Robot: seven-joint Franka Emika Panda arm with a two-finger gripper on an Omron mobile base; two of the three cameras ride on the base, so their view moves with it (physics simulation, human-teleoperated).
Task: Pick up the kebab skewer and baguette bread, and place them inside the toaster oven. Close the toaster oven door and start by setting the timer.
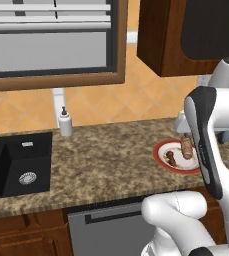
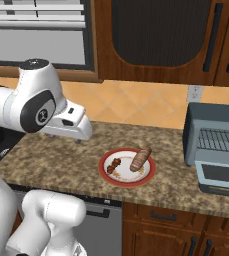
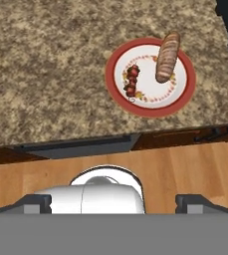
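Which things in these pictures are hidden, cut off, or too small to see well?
- Toaster oven: right base view, the picture's right edge cuts off its right side, so no knob panel can be seen; its door is down.
- Plate: left base view, the robot's arm covers its right part.
- Kebab skewer: left base view, too small to count the chunks.
- Baguette bread: left base view, partly behind the arm.

Arm raised, gripper open
The gripper (image 3: 113,203) looks straight down with its fingertips (image 3: 35,203) spread wide and nothing between them; the arm is folded high, its elbow forward.
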